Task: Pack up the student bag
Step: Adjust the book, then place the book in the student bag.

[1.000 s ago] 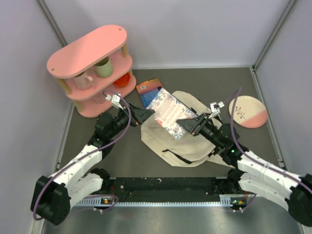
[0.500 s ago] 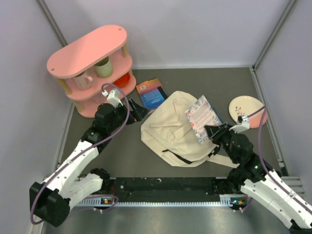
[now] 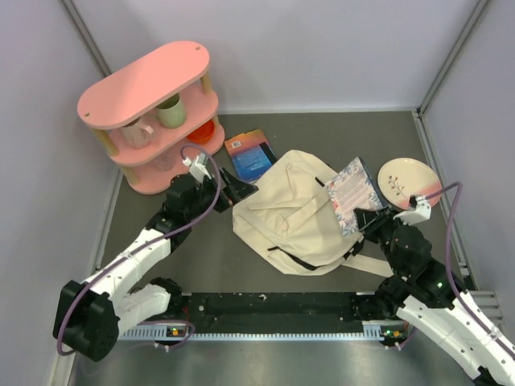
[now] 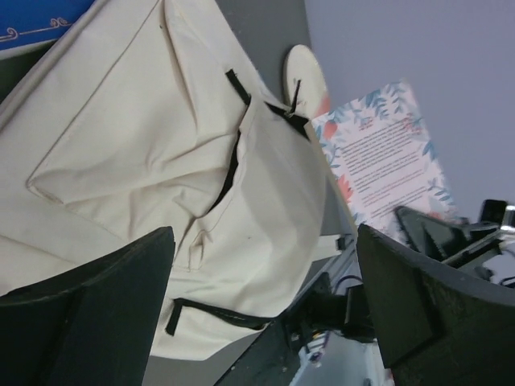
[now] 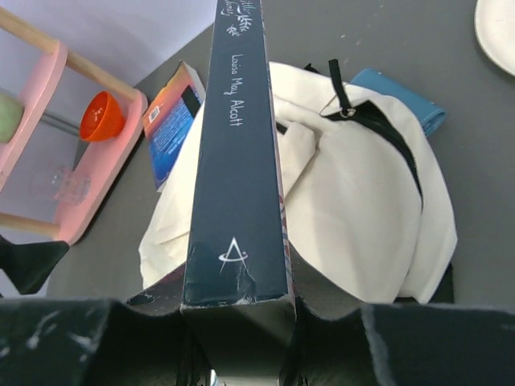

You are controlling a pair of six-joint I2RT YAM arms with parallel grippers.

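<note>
Jaws of the right gripper [image 3: 372, 219] are pinching the bottom end of the Louisa May Alcott book [image 3: 352, 191], its long axis running away from them over the right edge of the student bag [image 3: 286, 213], which is lying between both grippers; the left gripper [image 3: 241, 191] is gaping empty just beside the bag's left side

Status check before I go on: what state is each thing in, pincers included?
student bag, lying flat, zip looks partly open.
floral book, closed, held tilted over the bag's right edge.
right pincer, shut on the floral book.
left pincer, open, empty.
blue book, closed, lying flat.
plate, lying flat, nothing on it.
</note>
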